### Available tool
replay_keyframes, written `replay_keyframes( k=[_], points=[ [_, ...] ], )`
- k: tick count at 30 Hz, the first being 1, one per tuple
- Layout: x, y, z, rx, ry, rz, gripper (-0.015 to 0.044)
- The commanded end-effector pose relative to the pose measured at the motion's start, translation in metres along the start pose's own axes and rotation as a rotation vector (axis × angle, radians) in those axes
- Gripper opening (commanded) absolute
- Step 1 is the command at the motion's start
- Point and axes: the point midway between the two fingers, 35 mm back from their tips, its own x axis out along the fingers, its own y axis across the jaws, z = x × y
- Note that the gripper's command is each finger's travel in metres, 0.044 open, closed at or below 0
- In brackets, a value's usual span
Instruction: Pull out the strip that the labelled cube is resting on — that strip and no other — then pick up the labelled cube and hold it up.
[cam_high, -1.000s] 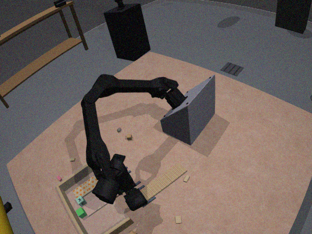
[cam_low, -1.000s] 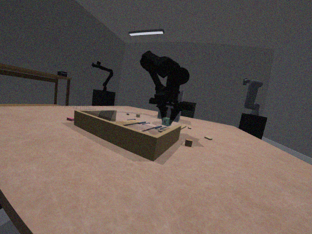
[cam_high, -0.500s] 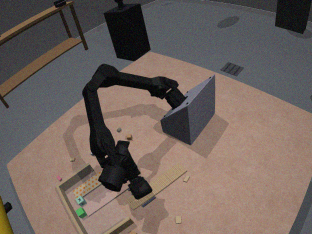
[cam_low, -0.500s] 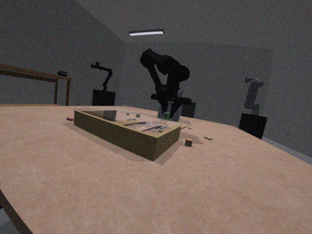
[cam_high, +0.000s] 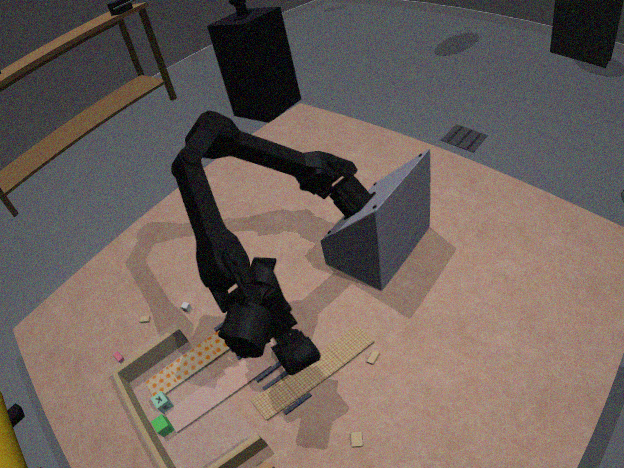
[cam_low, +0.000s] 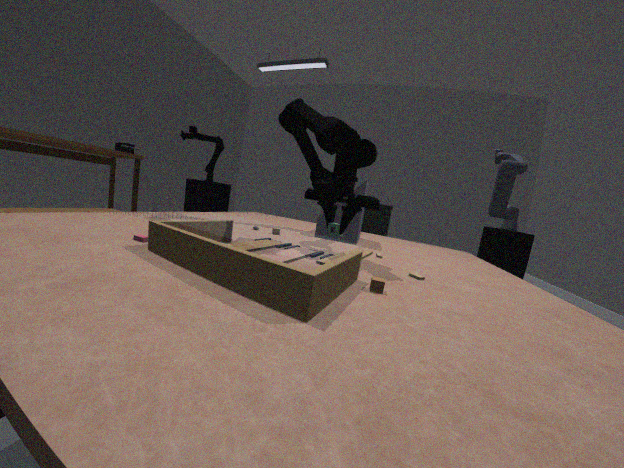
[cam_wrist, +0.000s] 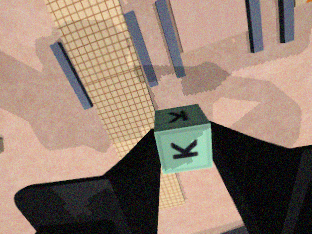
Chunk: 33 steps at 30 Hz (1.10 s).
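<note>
My gripper (cam_low: 334, 231) (cam_wrist: 179, 130) is shut on a teal cube with a dark letter K (cam_low: 333, 228) (cam_wrist: 184, 149), held above the table. In the top view the arm hides the cube. The gridded yellow strip (cam_high: 315, 371) (cam_wrist: 107, 85) lies flat among the dark rails, outside the walled frame, with nothing seen on it. Inside the frame, an orange-dotted strip (cam_high: 194, 361) and a plain pink strip (cam_high: 216, 395) lie side by side. Another teal cube with a dark mark (cam_high: 160, 400) stands near the dotted strip's end, beside a green cube (cam_high: 161, 425).
The wooden walled frame (cam_high: 140, 419) (cam_low: 226, 266) stands at the front. Dark blue rails (cam_high: 297, 404) (cam_wrist: 72, 76) flank the strips. Small beige blocks (cam_high: 372, 357) (cam_high: 356, 439), a white cube (cam_high: 185, 306) and a pink block (cam_high: 118, 356) (cam_low: 140, 237) lie around. A grey wedge (cam_high: 403, 216) stands at the arm's base.
</note>
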Motion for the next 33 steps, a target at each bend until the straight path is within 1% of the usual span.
replay_keyframes(
  k=[1, 5, 10, 12, 33],
  points=[
    [0.0, -0.007, -0.013, 0.005, 0.0, 0.002, 0.0],
    [-0.001, -0.01, -0.017, 0.005, 0.0, 0.002, 0.0],
    [-0.031, -0.01, -0.017, 0.005, 0.001, 0.003, 0.0],
    [-0.036, -0.01, -0.018, 0.005, 0.001, 0.003, 0.0],
    [-0.036, -0.01, -0.018, 0.005, 0.001, 0.003, 0.0]
  ],
)
